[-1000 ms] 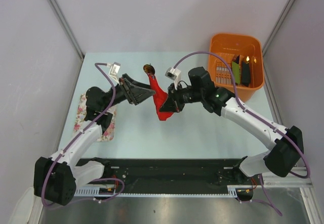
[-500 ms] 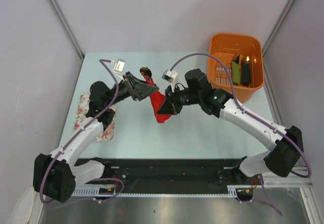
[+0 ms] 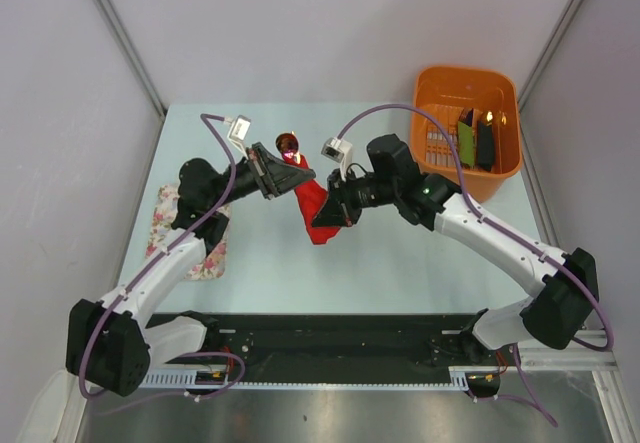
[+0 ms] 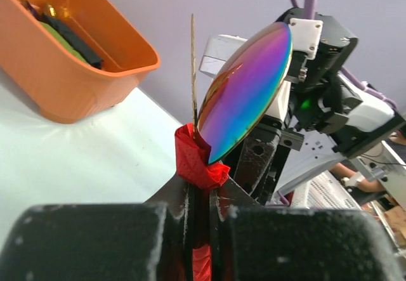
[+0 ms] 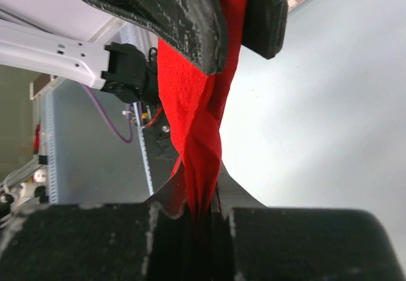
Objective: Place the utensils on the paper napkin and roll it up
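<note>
Both arms reach in from the near edge and meet over the middle of the table [image 3: 400, 253], a bit toward the far edge.

Left arm: rises along the left side with its elbow above the floral cloth [image 3: 165, 225], and the forearm turns right toward the centre. The left gripper [image 3: 290, 175] is clamped on the upper end of the paper napkin [image 3: 312, 203]. In the left wrist view its fingers [image 4: 174, 198] are pinched together with red paper squeezed in the narrow gap.

Right arm: stretched diagonally from the near-right corner toward the centre, wrist pointing left. The right gripper [image 3: 330, 213] is clamped on the lower end of the same napkin. In the right wrist view the jaws are closed tight on the red paper [image 5: 190, 110], with the left gripper's pads [image 5: 165, 8] just above.

The napkin is a twisted narrow red roll slanting between the two grippers. Cannot tell whether its lower tip touches the table.

The spoon [image 3: 290, 144] sticks out of the roll's upper end past the left gripper. Its bowl [image 4: 247, 100] looks shiny and iridescent up close. A second thin utensil tip [image 4: 193, 65] stands beside it, also coming out of the roll. The handles are hidden inside the paper.

The orange basket [image 3: 440, 93] sits at the far-right corner, well apart from the grippers, with green and black items [image 3: 475, 141] inside it.
</note>
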